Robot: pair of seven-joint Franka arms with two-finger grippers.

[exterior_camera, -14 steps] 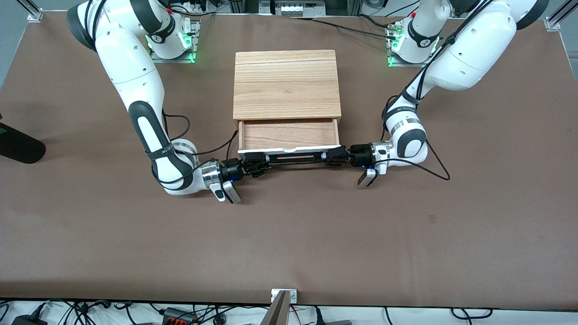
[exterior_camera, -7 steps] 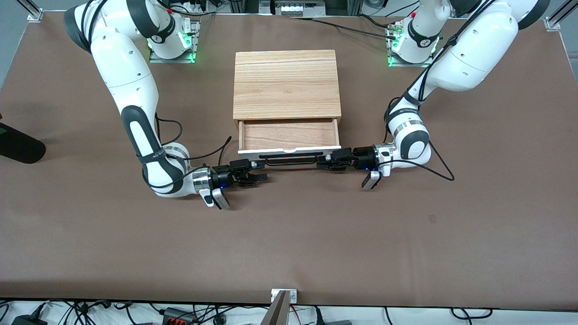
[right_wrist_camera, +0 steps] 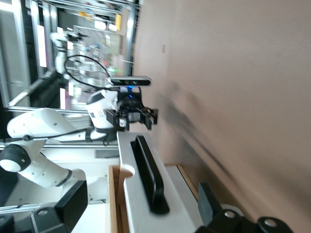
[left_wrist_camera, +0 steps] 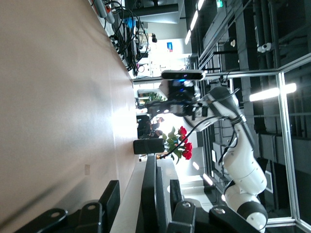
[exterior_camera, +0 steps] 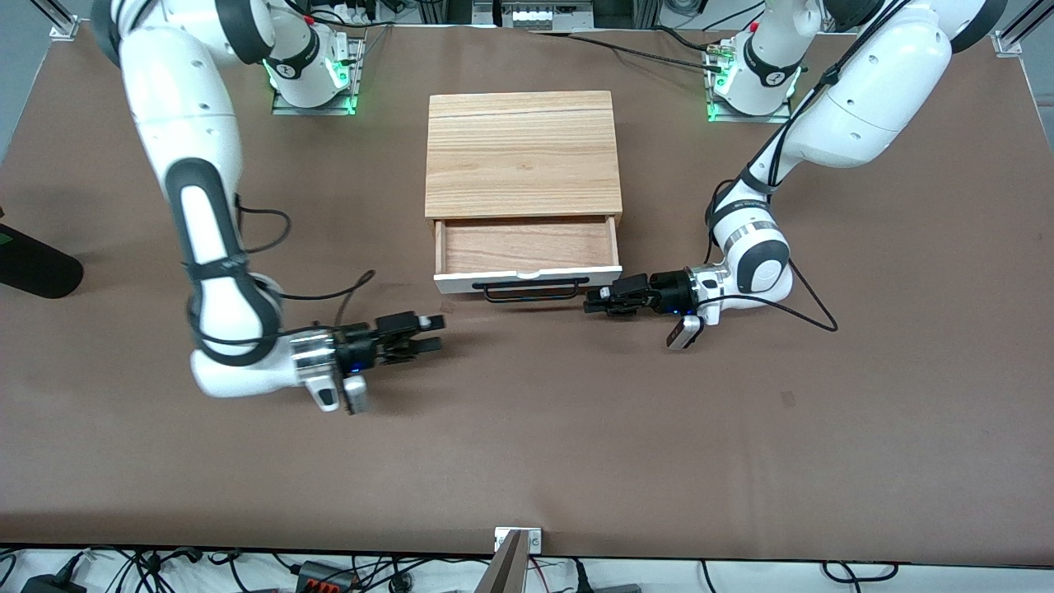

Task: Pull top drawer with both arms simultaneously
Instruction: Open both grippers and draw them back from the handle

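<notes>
The top drawer (exterior_camera: 527, 279) stands pulled out of the cabinet (exterior_camera: 523, 152), its light-wood inside showing and its black bar handle (exterior_camera: 531, 290) free. My left gripper (exterior_camera: 594, 303) is open and empty, just off the handle's end toward the left arm's end of the table. In the left wrist view the left gripper (left_wrist_camera: 143, 191) looks along the handle (left_wrist_camera: 149, 184). My right gripper (exterior_camera: 430, 331) is open and empty, well clear of the drawer toward the right arm's end. In the right wrist view the right gripper (right_wrist_camera: 142, 194) faces the drawer front (right_wrist_camera: 141, 204) and handle (right_wrist_camera: 148, 174).
The brown table (exterior_camera: 576, 428) spreads wide on the front camera's side of the drawer. A black object (exterior_camera: 33, 265) lies at the table edge at the right arm's end. Black cables (exterior_camera: 803, 305) trail from both wrists onto the table.
Both grippers have let go of the handle and opened. The right gripper has drawn far away toward the right arm's end; the left has backed off slightly. The drawer stays open.
</notes>
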